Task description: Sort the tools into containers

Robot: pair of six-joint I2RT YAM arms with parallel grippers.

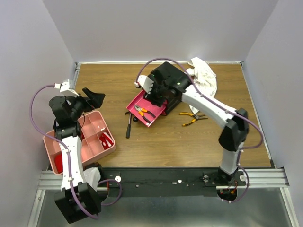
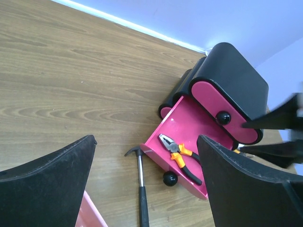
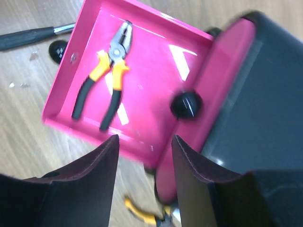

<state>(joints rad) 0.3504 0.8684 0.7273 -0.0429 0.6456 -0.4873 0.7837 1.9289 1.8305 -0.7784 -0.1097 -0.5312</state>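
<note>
The black box (image 1: 176, 84) has its middle magenta drawer (image 1: 158, 109) pulled out. Orange-and-black pliers (image 1: 144, 112) lie loose inside that drawer. My right gripper (image 1: 154, 94) hovers over the drawer's back end, open, with nothing between its fingers; in the right wrist view the pliers (image 3: 106, 75) sit beyond the right gripper (image 3: 144, 151). A black-handled hammer (image 1: 129, 125) lies on the table left of the drawer. My left gripper (image 1: 94, 98) hangs open and empty above the pale-pink tray (image 1: 94, 124); in the left wrist view the hammer (image 2: 141, 184) shows between its fingers.
A second pair of pliers with yellow handles (image 1: 193, 118) lies on the table right of the box. A white cloth (image 1: 204, 75) is bunched behind the box. The tray holds some red items (image 1: 106, 140). A closed drawer's black knob (image 3: 186, 105) shows beside the open drawer.
</note>
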